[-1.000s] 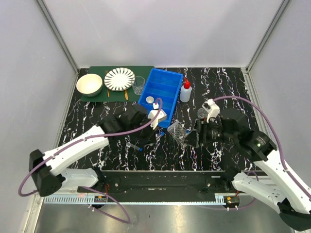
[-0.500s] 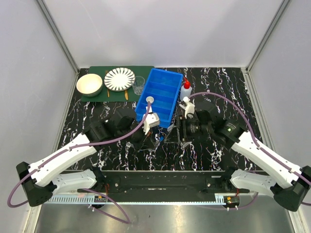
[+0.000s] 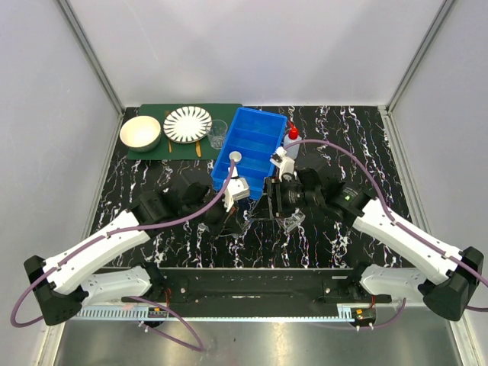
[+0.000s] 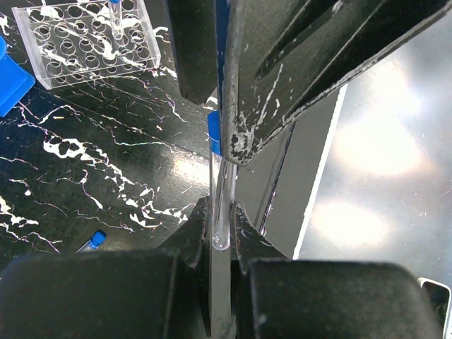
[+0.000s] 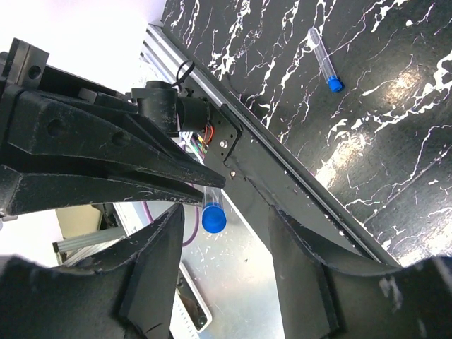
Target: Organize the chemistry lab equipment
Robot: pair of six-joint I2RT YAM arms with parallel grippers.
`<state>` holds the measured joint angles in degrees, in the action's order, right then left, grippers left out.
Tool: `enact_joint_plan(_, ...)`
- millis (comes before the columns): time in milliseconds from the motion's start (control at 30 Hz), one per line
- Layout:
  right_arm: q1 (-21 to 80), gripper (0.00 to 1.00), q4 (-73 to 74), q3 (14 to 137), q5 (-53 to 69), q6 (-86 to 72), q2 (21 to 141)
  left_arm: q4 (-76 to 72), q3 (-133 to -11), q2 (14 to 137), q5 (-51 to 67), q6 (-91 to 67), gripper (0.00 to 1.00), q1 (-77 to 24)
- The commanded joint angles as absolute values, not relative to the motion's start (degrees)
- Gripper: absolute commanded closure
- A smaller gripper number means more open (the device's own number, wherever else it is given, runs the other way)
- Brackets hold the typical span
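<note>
1. Top: left gripper (image 3: 245,206) & right gripper (image 3: 268,204) meet tip-to-tip over black marbled table (image 3: 366,137); clear rack (image 3: 293,222) just beside.
2. L wrist: left jaws pinch slim clear tube (image 4: 220,191), blue cap outermost.
3. R wrist: right jaws spread either side of cap, not touching; spare tube (image 5: 323,60) lies flat on table.

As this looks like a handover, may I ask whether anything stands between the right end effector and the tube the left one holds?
Nothing visible does. The blue-capped tube, clamped in the left end effector, has its cap in the gap between the open fingers of the right end effector, touching neither.
</note>
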<state>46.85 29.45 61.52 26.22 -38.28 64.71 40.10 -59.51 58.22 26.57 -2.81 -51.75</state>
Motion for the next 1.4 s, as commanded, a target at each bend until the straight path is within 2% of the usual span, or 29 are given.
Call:
enact_joint_plan(0, 48.16, 0.43, 26.11, 63.72, 27.16, -38.85, 65.48, 37.0, -59.85, 57.22, 26.9, -1.58, 1.0, -51.94)
enact_joint_plan(367, 49.22, 0.6, 25.14, 63.81, 26.72, -39.29, 66.62, 36.56, -60.38, 58.18, 26.98, -1.14, 1.0, -51.94)
enact_joint_plan(467, 49.39, 0.68, 25.05, 63.81, 26.63, -39.37, 66.8, 36.56, -60.56, 58.18, 26.89, -1.06, 1.0, -51.94)
enact_joint_plan(567, 49.48, 0.8, 25.14, 63.9, 26.28, -39.46, 67.06, 36.56, -60.47, 58.45, 26.46, -0.97, 1.0, -51.94)
enact_joint_plan(667, 49.66, 0.99, 25.75, 64.16, 25.76, -39.29, 67.59, 36.56, -60.21, 58.62, 25.93, -0.97, 1.0, -51.94)
enact_joint_plan(767, 49.83, 1.0, 26.36, 64.51, 25.14, -39.2, 67.85, 36.48, -60.21, 59.06, 24.35, -1.32, 0.97, -51.94)
enact_joint_plan(800, 50.01, 1.0, 26.45, 64.51, 24.96, -39.03, 67.85, 36.47, -60.12, 59.24, 23.21, -1.41, 0.94, -51.94)
enact_joint_plan(833, 50.01, 1.0, 26.46, 64.51, 24.79, -39.11, 67.76, 36.56, -60.12, 59.24, 22.77, -1.58, 0.84, -51.94)
enact_joint_plan(900, 50.1, 1.0, 26.72, 64.51, 24.52, -38.94, 67.41, 36.47, -60.2, 59.41, 22.15, -1.58, 0.72, -51.94)
enact_joint_plan(933, 50.18, 1.0, 26.89, 64.51, 24.17, -39.02, 67.41, 36.56, -60.12, 59.41, 21.97, -1.76, 0.59, -51.94)
enact_joint_plan(1000, 50.18, 1.0, 27.51, 64.51, 23.65, -38.85, 67.06, 36.56, -60.21, 59.41, 21.45, -1.84, 0.47, -51.94)
enact_joint_plan(1033, 50.19, 1.0, 27.51, 64.51, 23.47, -38.76, 67.06, 36.48, -60.21, 59.41, 21.27, -1.93, 0.34, -51.94)
enact_joint_plan(1067, 50.19, 1.0, 27.86, 64.42, 23.29, -38.85, 66.89, 36.56, -60.29, 59.33, 21.18, -1.93, 0.01, -51.94)
enact_joint_plan(1367, 50.1, 1.0, 36.11, 68.37, 13.72, -35.51, 66.36, 37.53, -60.73, 57.75, 18.81, -2.02, 0.01, -51.94)
